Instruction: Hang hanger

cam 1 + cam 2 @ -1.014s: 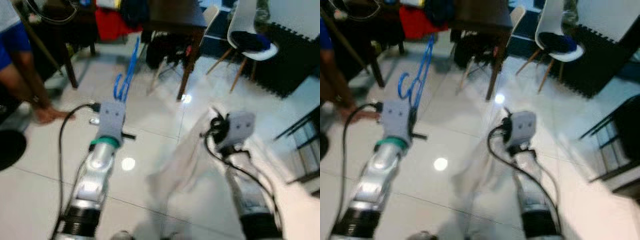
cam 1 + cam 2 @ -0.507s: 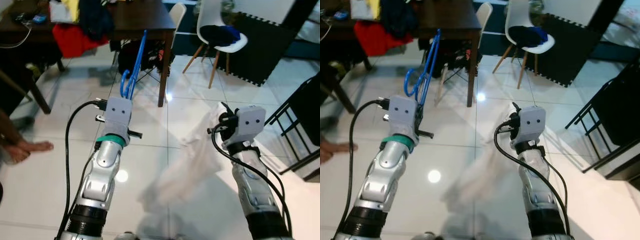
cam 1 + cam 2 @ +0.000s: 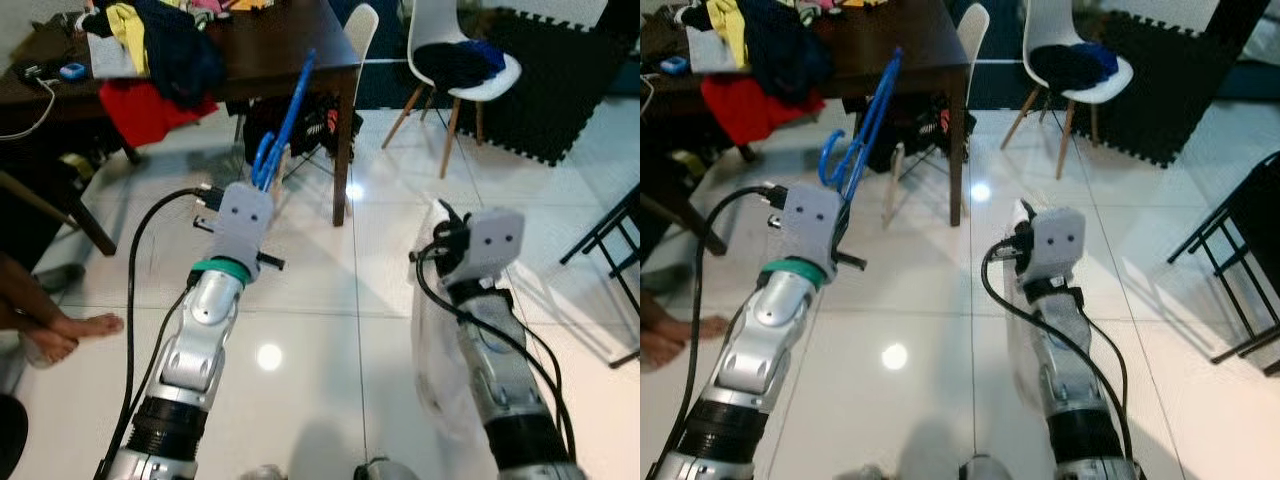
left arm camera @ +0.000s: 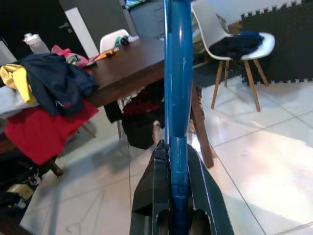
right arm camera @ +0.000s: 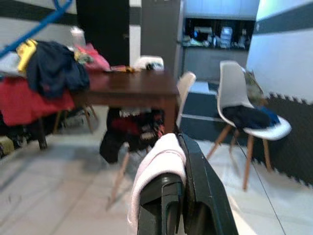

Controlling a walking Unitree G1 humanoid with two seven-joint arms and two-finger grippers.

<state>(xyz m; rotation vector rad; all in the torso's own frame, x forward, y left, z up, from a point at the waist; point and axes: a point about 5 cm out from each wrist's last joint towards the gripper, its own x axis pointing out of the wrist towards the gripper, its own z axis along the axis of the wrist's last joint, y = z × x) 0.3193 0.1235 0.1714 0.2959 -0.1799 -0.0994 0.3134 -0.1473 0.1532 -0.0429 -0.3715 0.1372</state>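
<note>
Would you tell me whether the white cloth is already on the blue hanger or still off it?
Off it. The cloth hangs from the right gripper, while the hanger stands bare in the left gripper.

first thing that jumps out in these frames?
The blue hanger, clamped upright in the left end effector and raised toward the dark wooden table piled with clothes. Then the pale garment pinched in the right end effector, hanging beside that arm.
</note>
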